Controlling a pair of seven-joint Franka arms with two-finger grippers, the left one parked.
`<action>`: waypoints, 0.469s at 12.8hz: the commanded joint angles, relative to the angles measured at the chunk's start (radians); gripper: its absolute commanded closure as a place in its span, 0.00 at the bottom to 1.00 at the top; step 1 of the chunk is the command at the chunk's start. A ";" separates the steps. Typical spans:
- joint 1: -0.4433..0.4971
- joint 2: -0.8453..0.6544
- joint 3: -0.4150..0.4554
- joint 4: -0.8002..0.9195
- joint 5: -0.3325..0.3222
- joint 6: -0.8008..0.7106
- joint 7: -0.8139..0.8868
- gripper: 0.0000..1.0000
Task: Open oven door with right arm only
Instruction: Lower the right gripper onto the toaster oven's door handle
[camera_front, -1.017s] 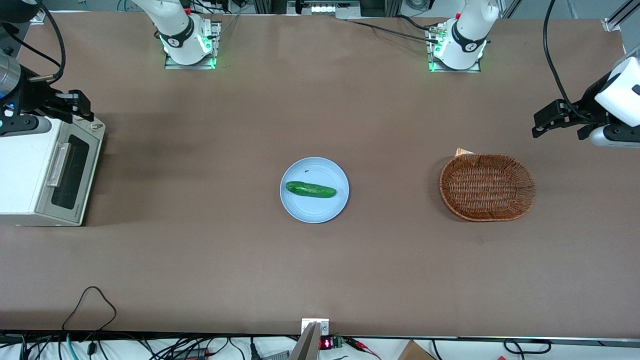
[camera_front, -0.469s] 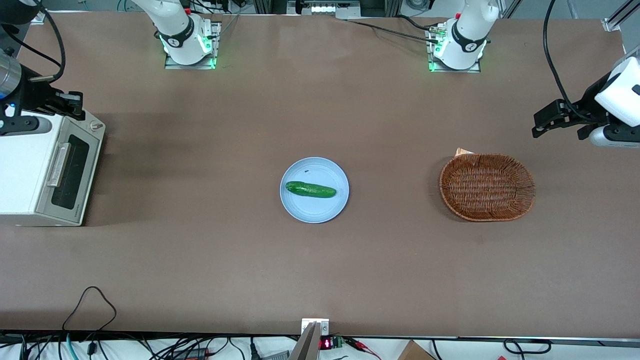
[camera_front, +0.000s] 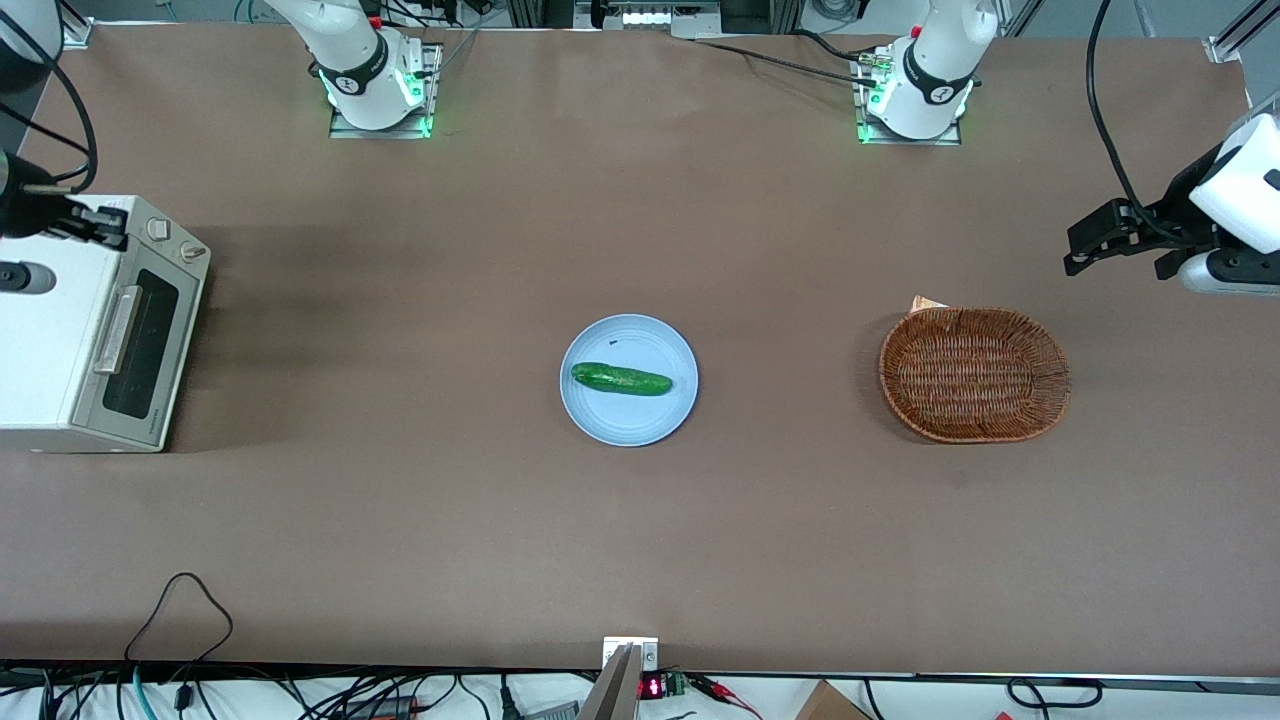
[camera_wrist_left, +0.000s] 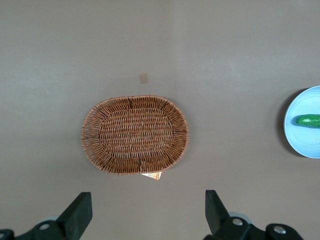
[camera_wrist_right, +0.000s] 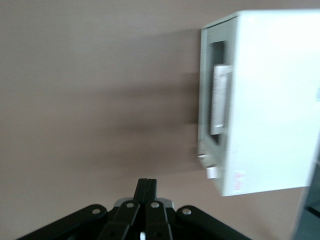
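Observation:
The cream-white toaster oven (camera_front: 60, 330) stands at the working arm's end of the table. Its oven door (camera_front: 140, 345), with dark glass window and silver bar handle (camera_front: 118, 328), is closed; it also shows closed in the right wrist view (camera_wrist_right: 214, 100). My right gripper (camera_front: 100, 224) hovers above the oven's top, near the two knobs (camera_front: 175, 240), farther from the front camera than the handle. Its fingers (camera_wrist_right: 147, 187) are pressed together with nothing between them.
A light blue plate (camera_front: 629, 420) with a cucumber (camera_front: 621, 379) lies mid-table. A wicker basket (camera_front: 974, 374) sits toward the parked arm's end, also in the left wrist view (camera_wrist_left: 135, 134). Cables run along the table's near edge.
My right gripper has drawn back from over the control strip toward the oven's top and the table's end, uncovering the knobs. The oven door stays closed.

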 joint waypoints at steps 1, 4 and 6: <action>0.024 0.095 0.014 0.049 -0.211 0.020 0.031 1.00; 0.029 0.117 0.007 -0.010 -0.364 0.131 0.031 1.00; 0.023 0.121 0.004 -0.081 -0.486 0.231 0.109 1.00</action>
